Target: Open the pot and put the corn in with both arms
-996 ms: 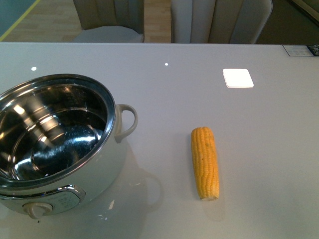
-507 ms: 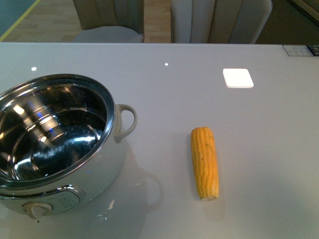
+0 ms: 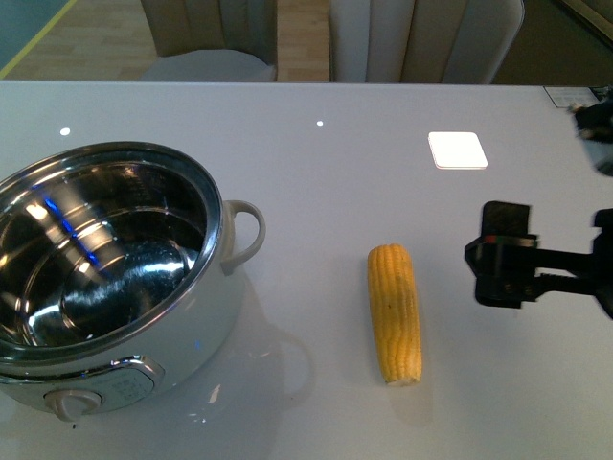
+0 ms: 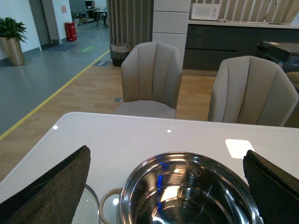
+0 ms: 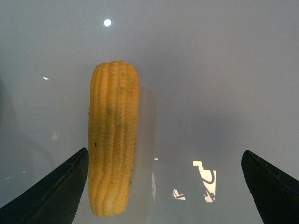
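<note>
Lying on its side on the pale table (image 3: 316, 182), the corn (image 3: 394, 311) is resting to the right of the pot (image 3: 105, 278), clear of its loop handle, while the pot is standing uncovered with its steel bowl empty. The cob is probably going to handle as a light, stiff piece, but its round body is likely to roll and the kernel rows may be slick, so clamping across the thick middle is looking safest. The right gripper (image 3: 500, 251) is hovering to the right of the cob, apart from it, its fingers (image 5: 268, 184) spread wide and holding nothing; in the wrist view the cob is showing between them, nearer one finger. The left gripper (image 4: 166, 149) is hanging above the pot, spread wide and empty too.
</note>
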